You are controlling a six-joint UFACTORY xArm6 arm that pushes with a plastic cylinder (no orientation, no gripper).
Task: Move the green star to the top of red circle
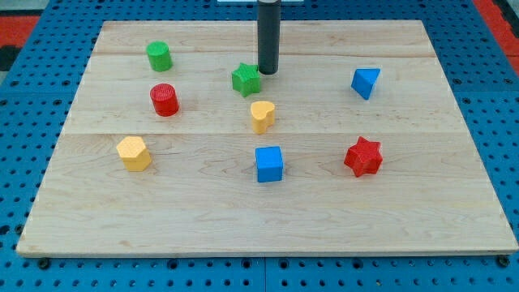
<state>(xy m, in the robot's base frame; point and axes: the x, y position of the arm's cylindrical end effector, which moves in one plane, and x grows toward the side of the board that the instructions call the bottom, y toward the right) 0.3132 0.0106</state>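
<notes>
The tip touches the green star at its upper right; there are no fingers. The red circle lies well left. An off-centre push may spin the star away.

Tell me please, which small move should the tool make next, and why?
Probably a short push toward the view's left. My tip sits just right of and slightly above the green star, apparently touching it. The red circle lies further left and a little lower, with the green cylinder above it, so the star should stop between them.
</notes>
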